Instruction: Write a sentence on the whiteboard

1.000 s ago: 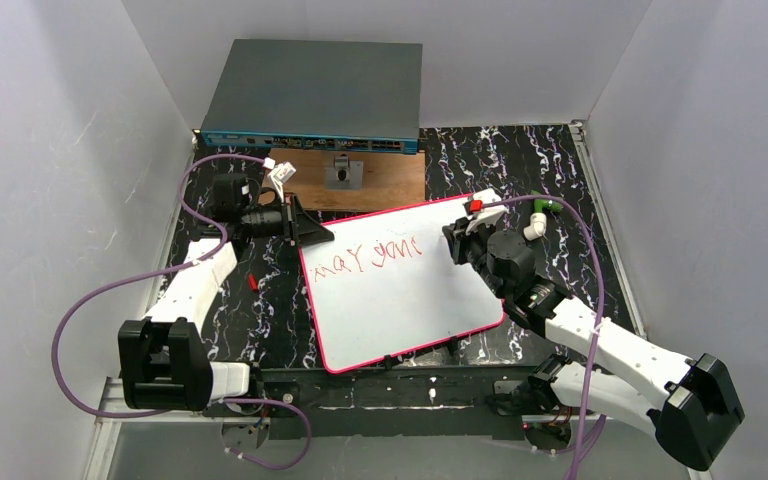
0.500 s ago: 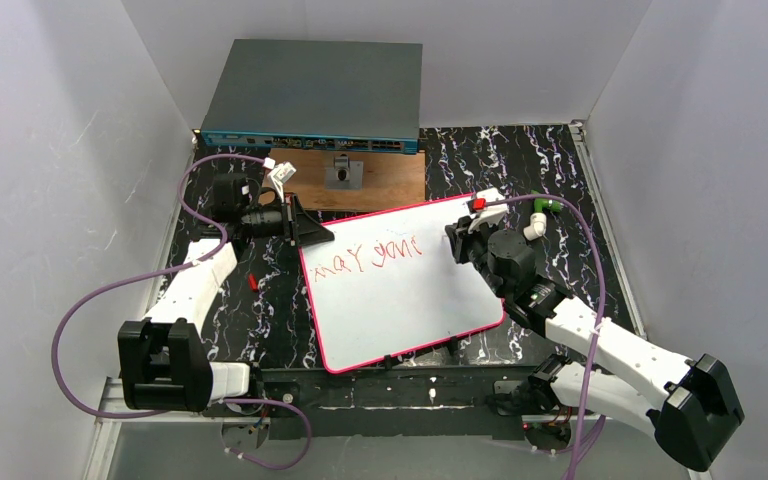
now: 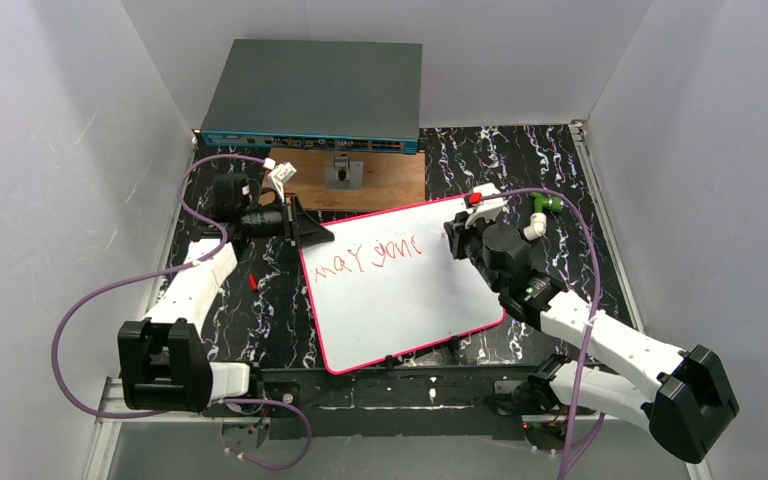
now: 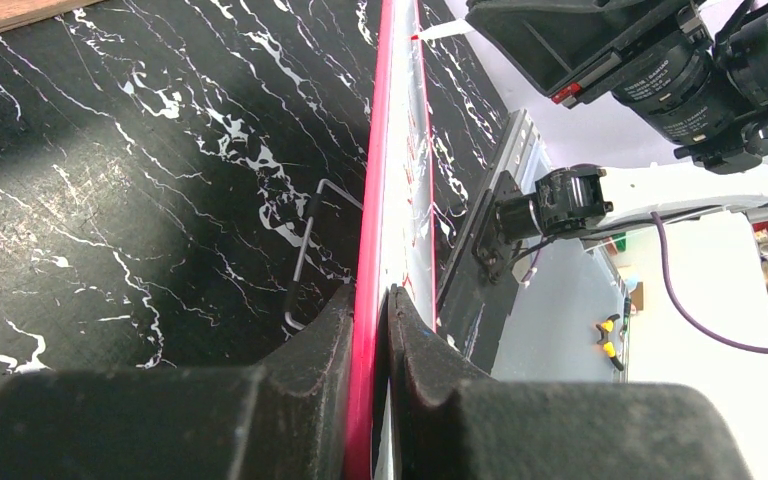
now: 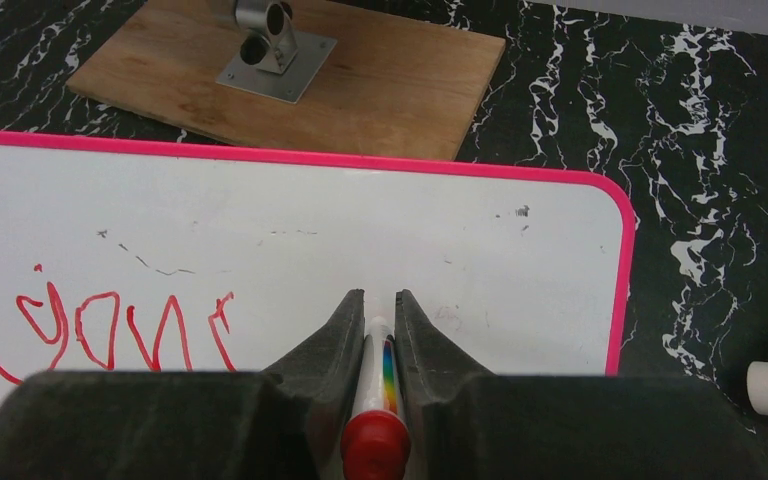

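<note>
The whiteboard (image 3: 400, 300) sits on the black marbled table (image 3: 560, 170), just in front of a wooden board (image 3: 395, 180); the left pincer (image 4: 372, 305) clamps its pink rim at the far left corner; the right pincer (image 5: 380, 305) is closed on a red-capped marker (image 5: 377, 400) over the board's right end, beside the red sentence (image 3: 365, 257).

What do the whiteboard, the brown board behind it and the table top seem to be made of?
The whiteboard: smooth white sheet, probably coated for markers, with a pink-red rim that looks like plastic. The brown board: looks like wood, matte, with visible grain. The table top: black with white veins like marble; whether real stone or a printed film cannot be told.
</note>
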You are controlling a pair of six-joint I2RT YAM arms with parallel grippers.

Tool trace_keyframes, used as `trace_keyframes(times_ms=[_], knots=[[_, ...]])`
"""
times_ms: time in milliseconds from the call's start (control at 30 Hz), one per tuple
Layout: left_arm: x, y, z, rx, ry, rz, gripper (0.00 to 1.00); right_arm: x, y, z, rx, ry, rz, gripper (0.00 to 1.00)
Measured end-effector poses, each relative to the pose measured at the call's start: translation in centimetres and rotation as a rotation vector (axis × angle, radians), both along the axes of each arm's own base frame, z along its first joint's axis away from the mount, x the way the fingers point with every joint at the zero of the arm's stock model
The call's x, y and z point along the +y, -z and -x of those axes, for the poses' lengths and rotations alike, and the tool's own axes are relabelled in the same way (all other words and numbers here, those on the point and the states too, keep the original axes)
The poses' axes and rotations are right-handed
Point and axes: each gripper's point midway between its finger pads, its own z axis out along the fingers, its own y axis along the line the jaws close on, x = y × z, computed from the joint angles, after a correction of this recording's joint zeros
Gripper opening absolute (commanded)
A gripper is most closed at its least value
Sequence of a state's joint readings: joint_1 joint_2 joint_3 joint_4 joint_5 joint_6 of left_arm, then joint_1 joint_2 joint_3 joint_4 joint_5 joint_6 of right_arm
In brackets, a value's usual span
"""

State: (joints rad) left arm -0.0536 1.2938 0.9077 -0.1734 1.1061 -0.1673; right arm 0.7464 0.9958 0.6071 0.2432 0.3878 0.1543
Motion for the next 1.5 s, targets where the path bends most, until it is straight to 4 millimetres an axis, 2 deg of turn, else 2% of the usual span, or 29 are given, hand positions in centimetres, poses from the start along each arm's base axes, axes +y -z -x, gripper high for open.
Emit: trace_keyframes(times_ms=[300, 600, 933, 1233, 1500], knots=[[0.0, -0.1, 0.1, -0.007, -0.001, -0.002, 0.0, 1.0, -0.7, 0.0, -0.006, -0.038, -0.026, 0.01], [0.0, -0.1, 0.1, -0.013, 0.001, -0.004, 0.0, 1.4, -1.0, 1.2, 0.016, -0.085, -0.069, 0.01], [0.0, -0.1, 0.1, -0.013, 0.001, -0.004, 0.0, 0.5, 0.7, 2.1, 0.057, -0.079, -0.041, 0.01], [0.0, -0.2, 0.1, -0.014, 0.001, -0.004, 0.0, -0.1, 0.5, 1.6, 0.034, -0.041, -0.024, 0.01], [0.0, -0.1, 0.1, -0.013, -0.002, -0.006, 0.0, 0.3, 0.1, 0.8, 0.021, -0.038, -0.015, 0.01]])
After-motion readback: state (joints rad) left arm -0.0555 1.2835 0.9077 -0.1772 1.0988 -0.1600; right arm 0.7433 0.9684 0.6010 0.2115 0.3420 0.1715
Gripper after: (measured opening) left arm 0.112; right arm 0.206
